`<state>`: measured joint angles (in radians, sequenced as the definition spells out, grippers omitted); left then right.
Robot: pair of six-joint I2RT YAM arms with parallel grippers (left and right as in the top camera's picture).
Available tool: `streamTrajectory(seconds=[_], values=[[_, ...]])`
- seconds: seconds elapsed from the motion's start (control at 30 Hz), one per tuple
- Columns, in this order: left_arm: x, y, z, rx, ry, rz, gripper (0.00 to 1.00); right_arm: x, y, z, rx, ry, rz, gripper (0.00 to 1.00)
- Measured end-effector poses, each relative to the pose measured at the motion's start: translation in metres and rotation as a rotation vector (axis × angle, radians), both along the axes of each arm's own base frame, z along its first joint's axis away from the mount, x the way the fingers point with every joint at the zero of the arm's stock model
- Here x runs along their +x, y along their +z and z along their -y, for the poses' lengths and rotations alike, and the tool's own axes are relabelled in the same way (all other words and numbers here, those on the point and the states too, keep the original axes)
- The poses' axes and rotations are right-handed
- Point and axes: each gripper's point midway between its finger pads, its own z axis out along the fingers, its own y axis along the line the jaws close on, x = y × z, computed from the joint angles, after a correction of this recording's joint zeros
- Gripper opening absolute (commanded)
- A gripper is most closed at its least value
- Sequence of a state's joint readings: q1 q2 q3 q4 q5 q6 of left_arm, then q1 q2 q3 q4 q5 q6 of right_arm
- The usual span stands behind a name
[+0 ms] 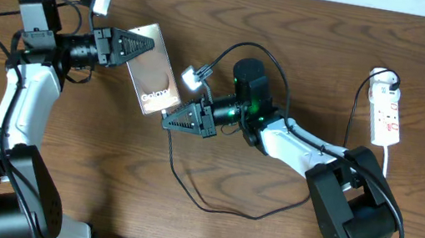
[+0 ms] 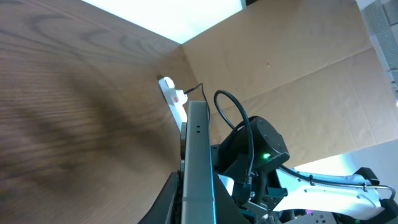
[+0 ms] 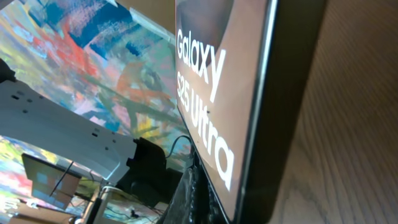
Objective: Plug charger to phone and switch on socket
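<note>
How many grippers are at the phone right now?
2. The left gripper grips the phone at its upper-left end; the right gripper sits at its lower end, contact unclear.

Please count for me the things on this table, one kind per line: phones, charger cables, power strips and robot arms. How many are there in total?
Phone: 1
Charger cable: 1
Power strip: 1
Robot arms: 2, the left arm and the right arm
Total: 5

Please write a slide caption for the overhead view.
Left gripper holds the phone while the right gripper sits at its lower end.
</note>
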<state>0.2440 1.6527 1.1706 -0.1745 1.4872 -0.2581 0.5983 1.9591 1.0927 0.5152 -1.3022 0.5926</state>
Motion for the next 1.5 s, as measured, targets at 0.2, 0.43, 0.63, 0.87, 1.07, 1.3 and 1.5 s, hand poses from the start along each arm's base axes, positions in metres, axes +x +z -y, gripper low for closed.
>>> streamTrajectory(seconds=[0.2, 0.43, 0.63, 0.87, 1.07, 1.3, 1.5], values=[[0.0000, -0.0001, 0.0011, 0.001, -0.002, 0.000, 0.07, -0.0005, -0.0002, -0.0001, -0.001, 0.001, -0.001, 0.01], [-0.0001, -0.0001, 0.0011, 0.001, -0.002, 0.000, 0.07, -0.0005, -0.0002, -0.0001, -0.001, 0.001, -0.002, 0.01], [-0.0005, 0.0004, 0.0013, 0.001, -0.006, 0.010, 0.07, -0.0002, -0.0004, -0.0002, -0.010, -0.003, -0.025, 0.01], [-0.0007, 0.0011, 0.0015, 0.005, -0.010, 0.028, 0.08, 0.0013, -0.0009, -0.0006, -0.024, -0.017, -0.058, 0.01], [-0.0006, 0.0013, 0.0014, 0.006, -0.011, 0.033, 0.07, 0.0016, 0.0001, -0.0007, -0.026, -0.021, -0.077, 0.01], [-0.0002, 0.0020, 0.0013, 0.007, -0.011, 0.038, 0.07, 0.0019, 0.0006, -0.0017, -0.021, -0.021, -0.088, 0.01], [-0.0002, 0.0021, 0.0013, 0.008, -0.011, 0.039, 0.07, 0.0019, 0.0011, -0.0020, -0.019, -0.021, -0.097, 0.01]])
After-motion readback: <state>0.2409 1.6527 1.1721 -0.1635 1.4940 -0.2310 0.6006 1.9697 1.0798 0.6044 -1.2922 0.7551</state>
